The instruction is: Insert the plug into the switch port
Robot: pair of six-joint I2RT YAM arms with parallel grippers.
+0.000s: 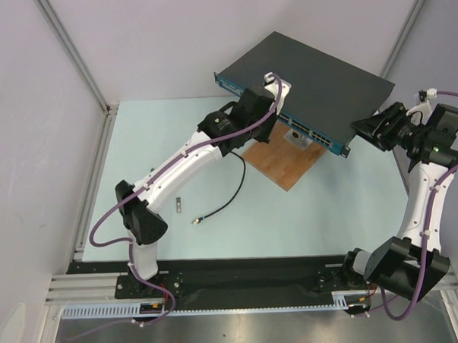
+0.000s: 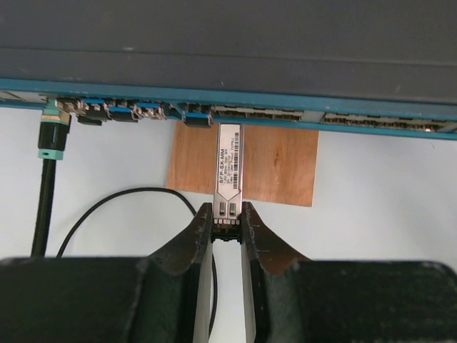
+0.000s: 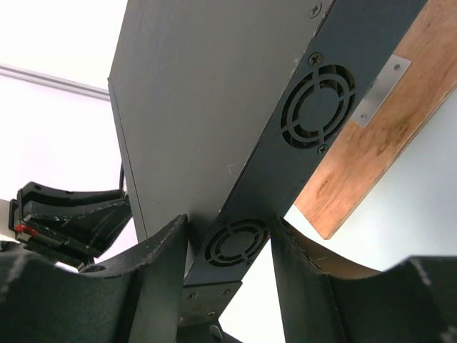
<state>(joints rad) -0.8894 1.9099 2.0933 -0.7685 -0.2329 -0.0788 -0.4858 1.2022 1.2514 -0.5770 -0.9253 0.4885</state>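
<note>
The plug [image 2: 229, 168], a slim silver SFP transceiver with a white printed label and barcode along its upper face, is pinched at its rear end between the nearly closed jaws of the left gripper [image 2: 228, 214]. It is pointed straight ahead of the fingertips, its front tip meeting the port row on the blue face of the switch [image 2: 228, 43]; how deep it sits cannot be told. The brown wooden board [image 2: 278, 164] is seen beyond and beneath the plug. To the left of the gripper, a black cable [image 2: 44, 207] with a teal collar is plugged into an end port. The switch's fan-vented end is clasped between the widely spread fingers of the right gripper [image 3: 228, 246], and a metal bracket [image 3: 382, 89] is seen ahead of it on the board.
</note>
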